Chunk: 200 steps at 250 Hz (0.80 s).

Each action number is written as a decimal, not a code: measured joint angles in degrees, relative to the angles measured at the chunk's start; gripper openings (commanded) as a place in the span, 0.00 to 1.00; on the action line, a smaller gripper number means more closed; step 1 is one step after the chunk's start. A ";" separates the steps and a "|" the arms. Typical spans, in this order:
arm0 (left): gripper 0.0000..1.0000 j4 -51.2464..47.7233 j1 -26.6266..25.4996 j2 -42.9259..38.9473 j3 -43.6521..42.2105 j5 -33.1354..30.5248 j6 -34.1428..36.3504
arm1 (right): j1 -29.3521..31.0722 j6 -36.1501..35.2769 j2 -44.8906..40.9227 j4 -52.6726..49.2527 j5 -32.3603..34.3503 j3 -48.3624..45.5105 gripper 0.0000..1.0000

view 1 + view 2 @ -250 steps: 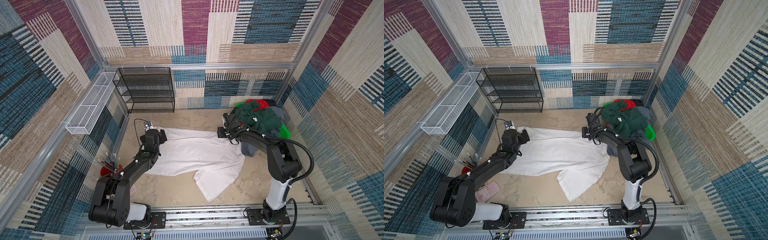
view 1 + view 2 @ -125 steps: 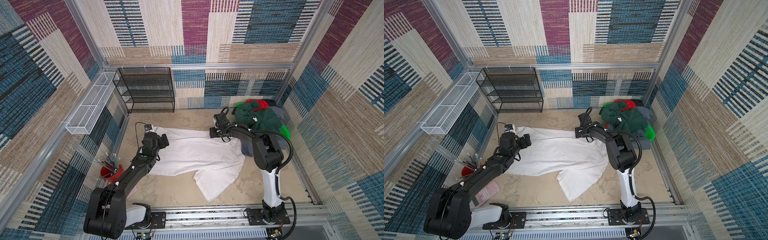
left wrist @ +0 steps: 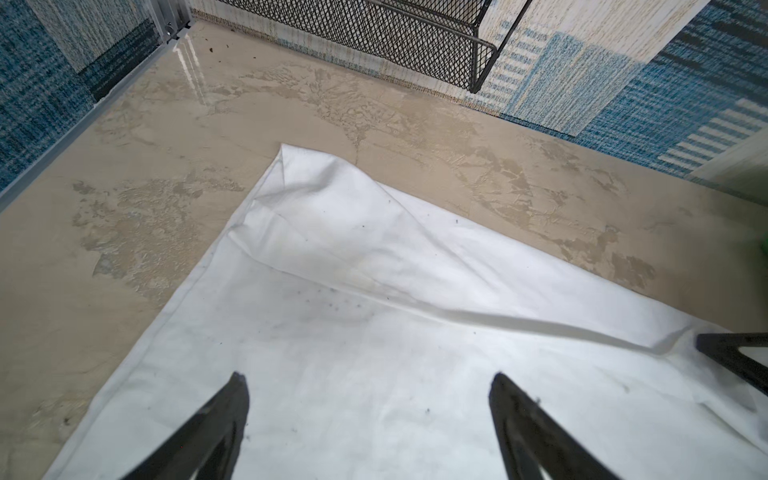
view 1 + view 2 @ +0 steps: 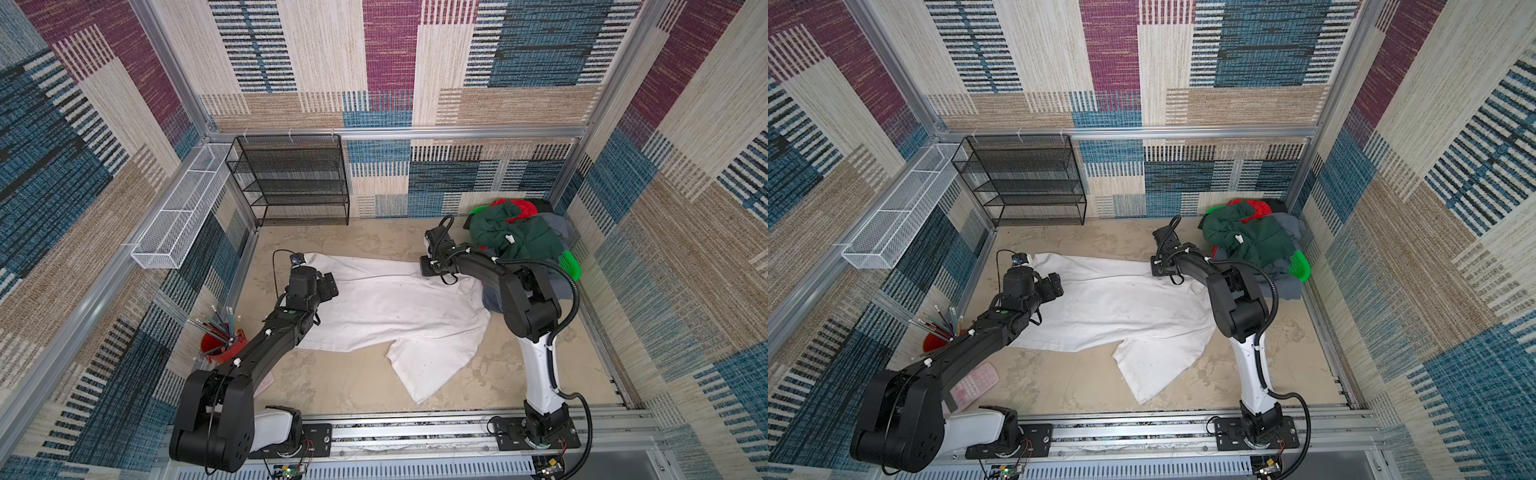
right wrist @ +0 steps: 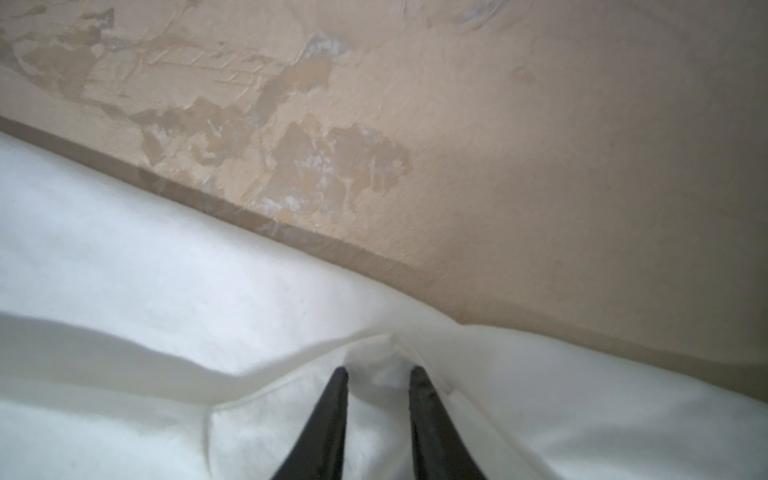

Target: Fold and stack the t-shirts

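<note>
— Now, the right side: what changed in the last second?
— My right gripper (image 5: pixel 378 372) has shifted a little along the far edge of the white shirt (image 4: pixel 395 307). Its fingers stood apart a moment ago. They have since drawn in on a small ridge of cloth, which sits puckered between the tips. Bare table (image 5: pixel 498 145) lies just beyond the tips. The rest of the shirt runs off to either side of them and back under the gripper.

— And the left?
— My left gripper (image 3: pixel 368 378) has its fingers wide apart and holds nothing. It has shifted a little over the cloth but not closed. The shirt lies flat beneath and between the fingers. Ahead of the tips its corner is turned over on itself, and a long crease runs sideways from that corner.

— What does that mean for the task?
— I read this as the spreading step on the first shirt. One edge is taken and the other end is not. The shirt is laid out but skewed, with one flap trailing toward the near rail. No fold has been made and no stack begun. The remaining shirts sit heaped over the green basket (image 4: pixel 571 266), behind the right fingers. Next, I judge, the left fingers must drop and close on the turned corner, so that both ends can be drawn taut together.
</note>
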 measured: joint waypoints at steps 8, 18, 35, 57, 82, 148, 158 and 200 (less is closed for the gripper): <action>0.91 -0.17 0.00 0.00 0.02 0.00 0.00 | 0.02 0.09 -0.04 -0.02 0.00 0.00 0.11; 0.91 -0.33 0.00 0.00 0.04 0.00 0.00 | 0.04 0.44 -0.13 -0.04 0.02 0.00 0.10; 0.91 -0.50 0.00 0.00 0.07 0.00 0.00 | 0.15 0.44 -0.39 0.02 0.02 -0.17 0.05; 0.91 -0.74 0.00 0.00 0.07 -0.02 0.00 | 0.24 0.59 -0.87 0.15 0.02 -0.70 0.03; 0.91 -0.79 0.00 0.00 0.09 -0.04 0.00 | 0.37 0.66 -1.07 0.22 0.00 -0.96 0.15; 0.91 -0.85 0.00 0.00 0.09 0.00 0.00 | 0.52 0.85 0.20 -0.63 0.63 2.43 0.41; 0.91 -0.87 0.00 0.00 0.09 0.02 0.00 | 0.52 0.81 1.16 -0.79 1.51 3.82 0.41; 0.91 -0.85 0.00 -0.13 0.09 0.28 0.00 | 0.52 -0.09 4.48 -3.65 3.67 7.91 0.42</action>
